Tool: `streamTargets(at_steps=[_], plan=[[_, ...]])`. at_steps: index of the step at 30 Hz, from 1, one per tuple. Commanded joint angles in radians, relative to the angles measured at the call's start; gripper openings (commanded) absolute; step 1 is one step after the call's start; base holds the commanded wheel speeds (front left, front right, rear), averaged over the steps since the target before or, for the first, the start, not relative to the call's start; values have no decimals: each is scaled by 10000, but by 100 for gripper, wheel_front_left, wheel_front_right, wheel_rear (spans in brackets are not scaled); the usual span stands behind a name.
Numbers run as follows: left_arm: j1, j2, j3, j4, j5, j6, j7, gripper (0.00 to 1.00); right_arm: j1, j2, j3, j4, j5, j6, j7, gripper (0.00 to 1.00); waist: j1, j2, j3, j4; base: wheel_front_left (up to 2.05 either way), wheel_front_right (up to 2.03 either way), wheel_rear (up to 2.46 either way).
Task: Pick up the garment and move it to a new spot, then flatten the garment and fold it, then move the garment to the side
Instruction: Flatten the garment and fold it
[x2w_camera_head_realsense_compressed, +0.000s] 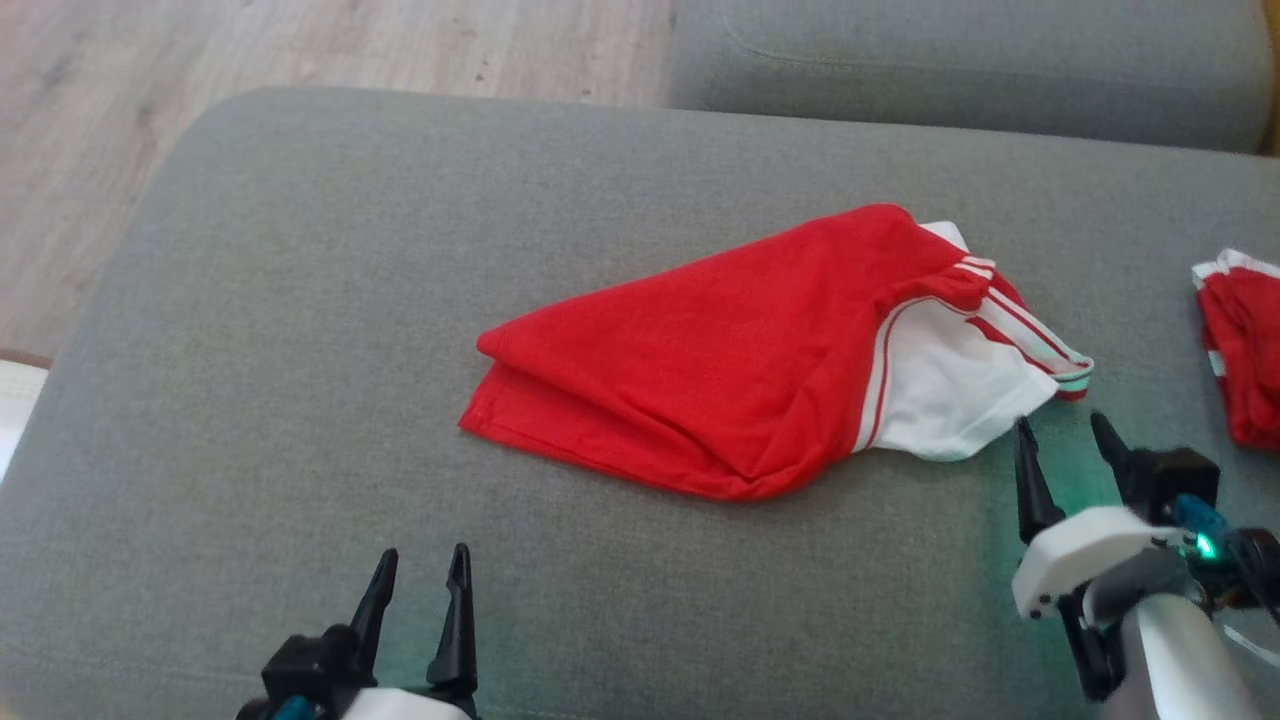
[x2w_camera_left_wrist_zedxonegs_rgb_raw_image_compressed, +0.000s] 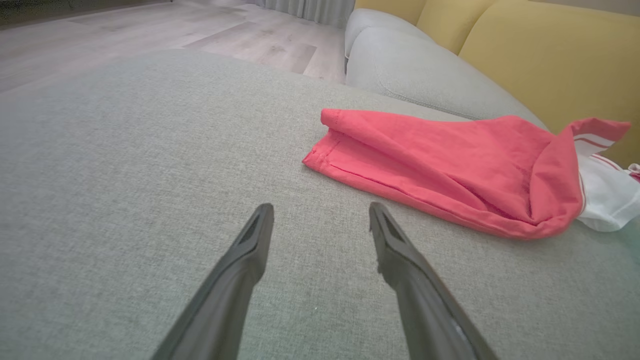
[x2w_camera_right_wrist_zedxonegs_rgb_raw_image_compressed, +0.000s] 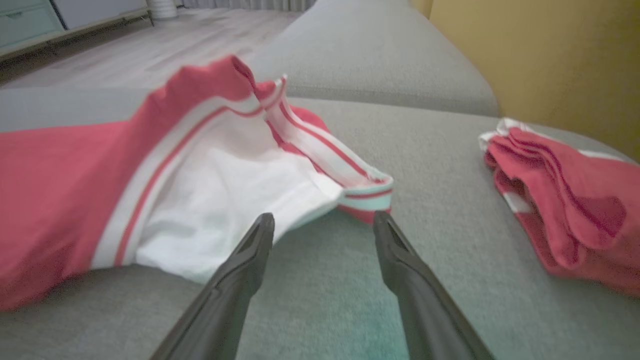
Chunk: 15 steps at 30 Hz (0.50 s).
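Red-and-white knit shirt (x2w_camera_head_realsense_compressed: 720, 390) crumpled, mid grey fabric sofa seat (x2w_camera_head_realsense_compressed: 300, 350). Left claw (x2w_camera_head_realsense_compressed: 425, 550) spread, empty, near red hem. Right claw (x2w_camera_head_realsense_compressed: 1058, 420) spread, empty, tips just beside white sleeve. Second red folded garment (x2w_camera_head_realsense_compressed: 1240, 350) far right.

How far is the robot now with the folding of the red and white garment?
Not begun, it seems: the garment lies doubled over on the grey cushion. In hand: nothing; the right gripper, open, points at its white sleeve end; the left gripper is open, apart. Left: flattening, folding and moving it aside.
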<state>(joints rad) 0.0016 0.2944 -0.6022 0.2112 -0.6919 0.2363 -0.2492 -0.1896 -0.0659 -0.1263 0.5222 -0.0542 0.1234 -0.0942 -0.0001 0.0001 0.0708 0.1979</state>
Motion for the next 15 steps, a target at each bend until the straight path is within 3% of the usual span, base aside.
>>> streamTargets(at_steps=[1,7,15], plan=[[-300,68,423,-309,137,-26,-123,100,-378,29,189,-418,58,73,20,100,1,-1,82,-52,0,0,0],[-520,80,365,-325,217,-83,-107,100,-672,114,53,-334,421,73,275,100,1,-1,429,40,0,0,0],[-712,56,301,-211,251,-121,-82,100,-1446,146,263,914,1351,73,809,100,1,-1,665,335,0,0,0]])
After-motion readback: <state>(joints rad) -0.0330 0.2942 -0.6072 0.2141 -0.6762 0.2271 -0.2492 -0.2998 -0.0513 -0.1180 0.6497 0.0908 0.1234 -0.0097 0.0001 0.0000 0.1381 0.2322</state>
